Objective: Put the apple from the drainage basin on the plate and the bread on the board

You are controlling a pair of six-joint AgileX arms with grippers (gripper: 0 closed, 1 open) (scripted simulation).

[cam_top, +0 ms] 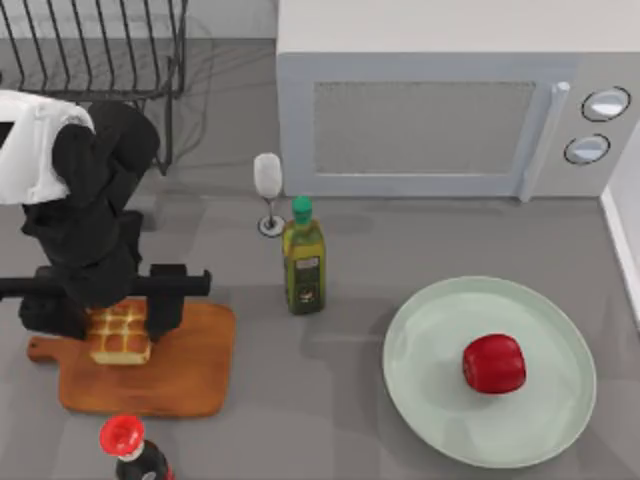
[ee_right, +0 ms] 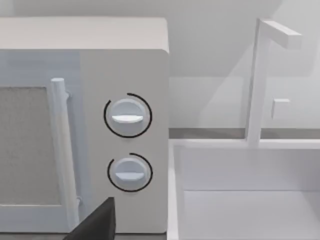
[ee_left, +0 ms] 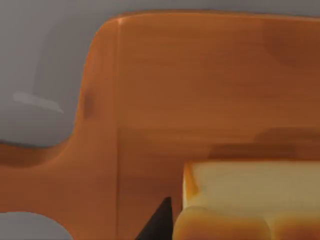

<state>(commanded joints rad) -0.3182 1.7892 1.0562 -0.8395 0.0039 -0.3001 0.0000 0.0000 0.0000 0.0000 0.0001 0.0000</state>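
The red apple [cam_top: 494, 363] lies on the pale green plate [cam_top: 430, 400] at the right, a little right of its middle. The golden, bumpy bread [cam_top: 120, 335] rests on the left part of the orange-brown board [cam_top: 190, 370]. My left gripper [cam_top: 118, 318] reaches down over the bread, open around it with a black finger close to each side. In the left wrist view, one dark fingertip [ee_left: 157, 222] stands right beside the bread [ee_left: 250, 200] on the board [ee_left: 200, 75]. A dark part of my right gripper [ee_right: 95, 222] faces the microwave and the white drainage basin [ee_right: 240, 200].
A green-capped oil bottle [cam_top: 303, 262] and a wine glass [cam_top: 268, 190] stand between board and plate. A dark bottle with a red cap [cam_top: 123, 437] is just in front of the board. The microwave [cam_top: 420, 120] fills the back and a wire rack [cam_top: 90, 50] the back left.
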